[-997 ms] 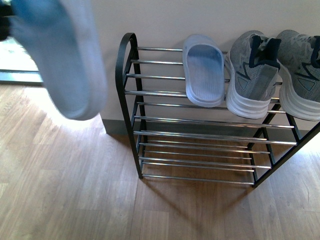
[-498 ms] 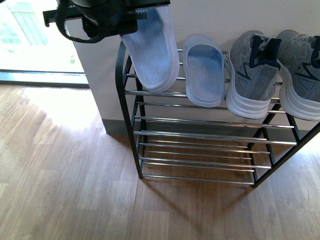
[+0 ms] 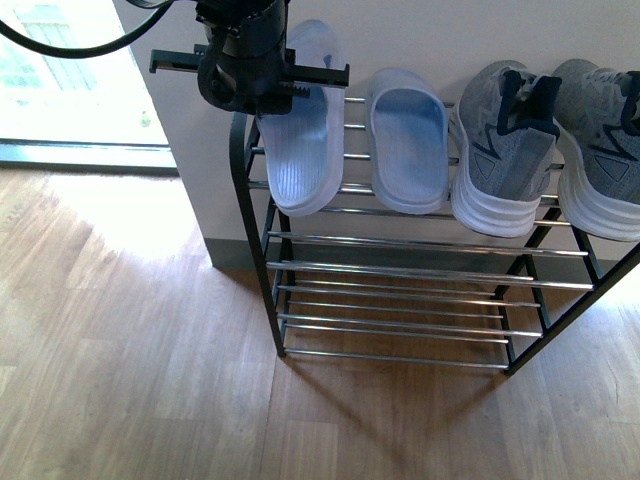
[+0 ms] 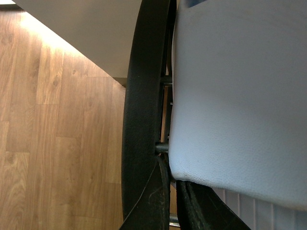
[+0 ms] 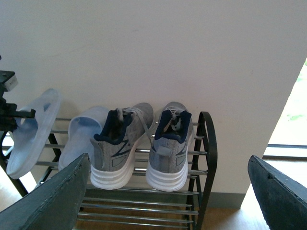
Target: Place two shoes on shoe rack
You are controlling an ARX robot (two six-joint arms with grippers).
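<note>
- while the left gripper (image 3: 262, 85) clamps the side rim of a pale blue slide sandal (image 3: 300, 150), the placing step looks nearly done; the sandal's heel lies on the top bars below the gripper.
- next, by my judgement: open the jaws and lift away.
- beside the held sandal sits its twin (image 3: 408, 140), then two grey knit sneakers (image 3: 505, 150) with thick white soles.
- shoe rack (image 3: 400, 270): black metal frame, shiny chrome bars.
- right gripper (image 5: 172, 201) stands back from the rack, jaws apart, empty.
- ribbed footbed, smooth moulded strap.
</note>
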